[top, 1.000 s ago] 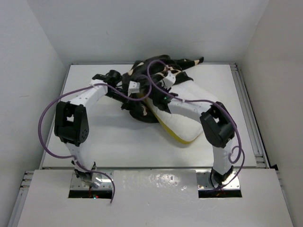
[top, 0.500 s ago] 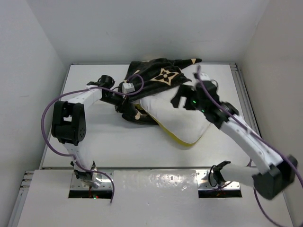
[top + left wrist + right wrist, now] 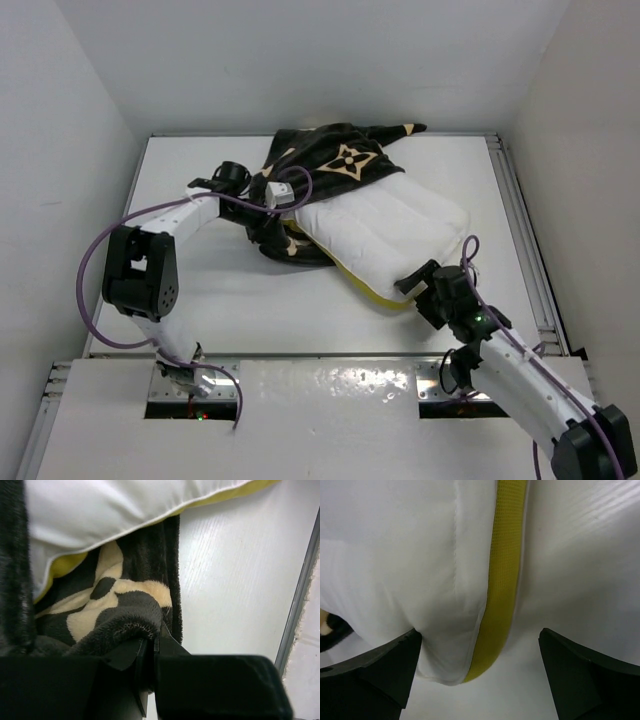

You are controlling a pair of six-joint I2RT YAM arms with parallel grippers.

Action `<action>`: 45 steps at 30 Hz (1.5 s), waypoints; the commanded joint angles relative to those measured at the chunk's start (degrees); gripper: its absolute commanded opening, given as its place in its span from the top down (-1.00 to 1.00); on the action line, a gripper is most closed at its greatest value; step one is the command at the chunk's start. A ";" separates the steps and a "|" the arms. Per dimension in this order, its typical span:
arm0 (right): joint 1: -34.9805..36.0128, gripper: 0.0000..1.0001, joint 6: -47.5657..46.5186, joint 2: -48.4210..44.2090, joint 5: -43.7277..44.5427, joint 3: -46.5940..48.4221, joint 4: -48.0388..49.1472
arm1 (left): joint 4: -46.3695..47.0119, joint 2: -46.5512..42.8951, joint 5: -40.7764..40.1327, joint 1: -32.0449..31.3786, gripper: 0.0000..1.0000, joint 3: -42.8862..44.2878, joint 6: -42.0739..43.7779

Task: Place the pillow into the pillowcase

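Observation:
The white pillow [image 3: 385, 235] with a yellow band lies slanted across the table's middle, its far end tucked under the black, tan-flowered pillowcase [image 3: 335, 160]. My left gripper [image 3: 272, 232] is shut on the pillowcase's near hem [image 3: 127, 625], beside the pillow's yellow-edged corner [image 3: 60, 566]. My right gripper [image 3: 415, 290] is open and empty just off the pillow's near corner [image 3: 455, 665], with its fingers [image 3: 370, 670] spread to either side of that corner and the yellow band [image 3: 502, 580].
White walls close in the table [image 3: 200, 300] at the left, back and right. A metal rail [image 3: 530, 250] runs along the right edge. Purple cables loop off both arms.
My right arm has let go and drawn back from over the pillow to its near corner. The pillow has settled flat. My left gripper still holds the hem.

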 commanded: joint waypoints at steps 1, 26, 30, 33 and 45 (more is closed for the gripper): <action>-0.04 -0.98 6.99 2.38 -1.85 -4.19 19.32 | 2.16 -3.11 -0.75 -1.13 1.00 -1.22 -1.33; 30.99 1.00 -29.13 51.16 30.48 15.12 115.34 | -33.35 2.33 11.65 -11.06 1.00 13.29 34.27; 28.71 1.00 -37.37 52.83 34.96 17.15 115.68 | -33.26 0.14 11.73 -9.23 1.00 10.21 36.38; 23.88 1.00 -37.39 50.38 36.39 14.87 118.23 | -33.35 -0.83 12.26 -5.97 1.00 10.38 36.38; 31.33 1.00 -32.63 54.24 25.07 9.77 117.89 | -32.12 5.23 13.75 -0.26 1.00 9.06 34.27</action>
